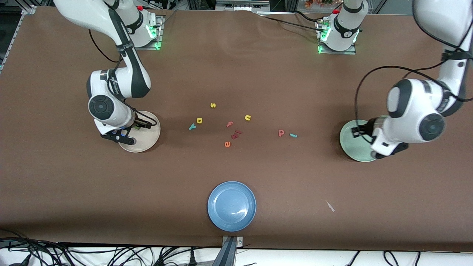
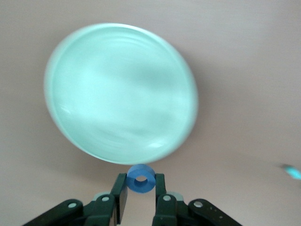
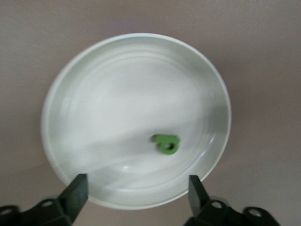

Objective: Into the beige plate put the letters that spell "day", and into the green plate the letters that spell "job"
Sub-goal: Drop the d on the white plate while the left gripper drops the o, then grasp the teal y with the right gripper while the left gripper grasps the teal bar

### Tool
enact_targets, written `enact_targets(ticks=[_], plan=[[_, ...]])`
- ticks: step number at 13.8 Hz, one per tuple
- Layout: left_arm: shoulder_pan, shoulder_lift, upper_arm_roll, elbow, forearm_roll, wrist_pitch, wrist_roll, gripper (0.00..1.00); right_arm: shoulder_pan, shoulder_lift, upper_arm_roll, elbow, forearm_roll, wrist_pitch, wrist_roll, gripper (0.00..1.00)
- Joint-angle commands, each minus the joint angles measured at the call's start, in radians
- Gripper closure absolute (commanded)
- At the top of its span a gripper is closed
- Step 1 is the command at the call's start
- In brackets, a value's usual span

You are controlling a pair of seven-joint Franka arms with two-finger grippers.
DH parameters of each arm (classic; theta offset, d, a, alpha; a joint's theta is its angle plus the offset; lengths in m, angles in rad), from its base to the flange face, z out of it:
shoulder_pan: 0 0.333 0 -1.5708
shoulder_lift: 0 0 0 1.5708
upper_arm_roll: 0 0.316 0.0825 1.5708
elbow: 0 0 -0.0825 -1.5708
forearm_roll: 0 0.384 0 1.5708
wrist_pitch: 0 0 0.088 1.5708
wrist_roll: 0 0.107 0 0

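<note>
- Brown tabletop (image 1: pixel 236 74) is hosting both arms at its two ends.
- Right gripper (image 3: pixel 137 188) is hanging spread wide over the beige plate (image 3: pixel 94 84), green "d" (image 3: pixel 166 143) lying inside.
- Left gripper (image 2: pixel 141 188) is pinching the blue "o" (image 2: pixel 141 178), hovering by the green plate (image 2: pixel 117 89).
- Yellow "a" (image 1: pixel 199 120), cyan "y" (image 1: pixel 192 126), red "b" (image 1: pixel 281 132), teal "j" (image 1: pixel 293 135) are waiting mid-table.

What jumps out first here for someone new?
The two arms, each over a plate at its own end of the table. The left gripper pinches the blue "o" over the green plate; the right gripper, open, hangs over the beige plate, where the green "d" lies.
</note>
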Motion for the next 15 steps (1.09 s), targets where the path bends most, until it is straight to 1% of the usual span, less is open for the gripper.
enact_targets(ticks=[1,3,6,7,8,9,10,12,13,15], plan=[[0.092,0.053,-0.012,-0.009,0.061,0.048,0.127,0.95,0.01,-0.02,0.062,0.026,0.034,-0.01,0.163,0.0],[0.122,0.104,-0.013,-0.008,0.078,0.149,0.152,0.94,0.023,-0.008,0.093,0.049,0.034,0.012,0.3,0.0],[0.122,0.135,-0.013,-0.006,0.078,0.203,0.152,0.92,0.082,0.035,0.112,0.049,0.034,0.122,0.504,0.0],[0.122,0.138,-0.013,-0.005,0.077,0.218,0.152,0.86,0.105,0.056,0.11,0.049,0.034,0.151,0.545,0.0],[0.12,0.141,-0.013,-0.005,0.08,0.237,0.155,0.66,0.112,0.068,0.11,0.046,0.034,0.174,0.575,0.0],[0.12,0.145,-0.013,-0.001,0.091,0.244,0.175,0.28,0.117,0.081,0.112,0.046,0.034,0.19,0.593,0.01],[0.117,0.144,-0.013,0.011,0.103,0.241,0.195,0.0,0.135,0.094,0.112,0.046,0.034,0.205,0.605,0.01],[0.111,0.127,-0.024,0.017,0.088,0.232,0.177,0.0,0.152,0.128,0.112,0.042,0.034,0.26,0.648,0.01],[0.11,0.115,-0.047,0.017,0.085,0.231,0.149,0.0,0.165,0.137,0.112,0.041,0.034,0.277,0.664,0.01],[0.111,0.11,-0.131,0.018,0.085,0.231,-0.014,0.0,0.169,0.144,0.112,0.041,0.034,0.279,0.665,0.01]])
